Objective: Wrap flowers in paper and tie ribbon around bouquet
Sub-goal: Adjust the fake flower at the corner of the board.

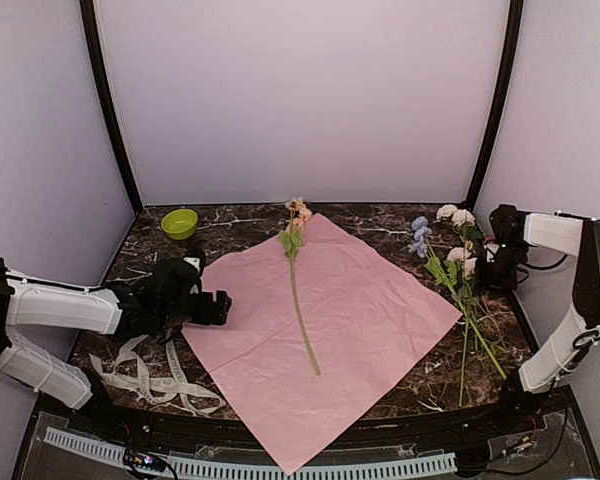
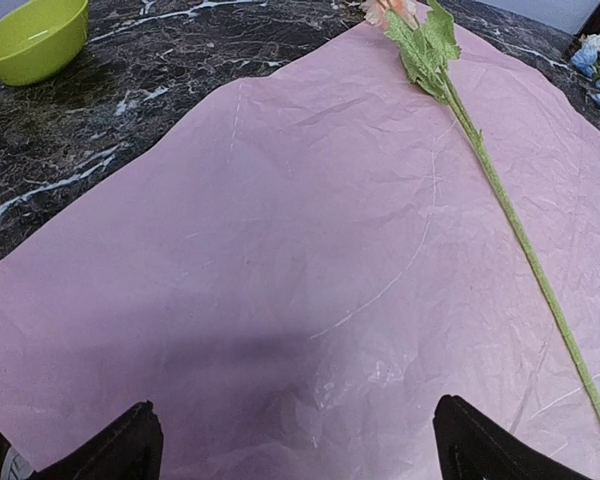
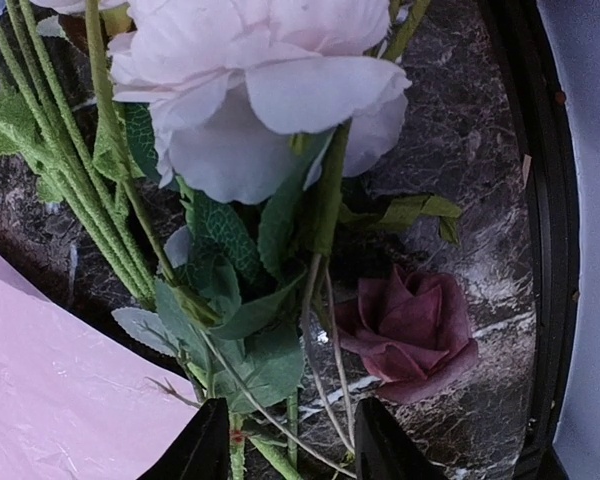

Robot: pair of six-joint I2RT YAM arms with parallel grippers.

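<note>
Dark marble table (image 1: 240, 225) carrying everything in view. Spread flat across its middle, the paper (image 1: 380, 300): pale pink, lightly creased, turned as a diamond, one corner toward the far wall and the opposite corner lapping past the near edge. Left arm (image 1: 65, 305) folded low at the left side, forearm reaching rightward toward the paper's left corner. Right arm (image 1: 555, 350) rising at the right side and bending back down over the blooms. On bare marble just right of the paper, the flowers (image 1: 448, 270): long axis running far to near, blue and white blooms at the far end, thin green stems slanting nearward and slightly right, passing just beside the paper's right corner. Alone on the paper, a single stem (image 1: 300, 310): long axis also far to near, peach bloom at the far corner, cut end near the sheet's middle. Near the left arm, the ribbon (image 1: 155, 375), cream, in loose loops on the marble. At the far left, a green bowl (image 1: 179, 223), upright, well apart from the paper. Left gripper (image 1: 223, 308) slanting down above the paper's left corner, jaws spread wide, grasping nothing. Right gripper (image 3: 290, 440) pointing down among the stems, jaws parted around several thin stems without pinching them. Just beside those stems, a dark pink rose (image 3: 410, 330) lying on the marble.
</note>
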